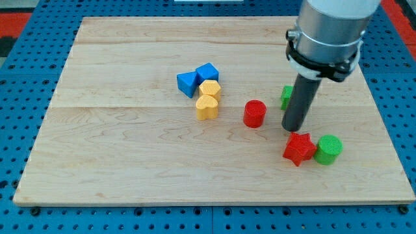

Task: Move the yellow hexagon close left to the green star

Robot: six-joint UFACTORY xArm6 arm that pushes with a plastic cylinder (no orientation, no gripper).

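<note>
Nearest the view's bottom: red star (pixel 299 148) and green cylinder (pixel 328 149), touching side by side on the table (pixel 117 169). Just above the red star, my tip (pixel 293 128), down at table height, with red cylinder (pixel 255 113) near on the view's left. Behind the rod, partly hidden, green star (pixel 286 96); only its left edge on show. No claw on this arm, just a plain rod, so no wide or narrow state to tell and nothing held.

Well apart to the view's left, yellow hexagon (pixel 210 89), wedged in a cluster: touching yellow heart (pixel 207 107) below and two blue blocks (pixel 188 82) above and to the left. Not yet moved toward the green star.

Probably small, light and rigid, with smooth faces; likely to slide readily on the wood and to spin if pushed off-centre. No taking hold possible; best contact judged to be the middle of its left face, pushing toward the view's right. Risks: dragging the heart along, and bumping the red cylinder in the path.
</note>
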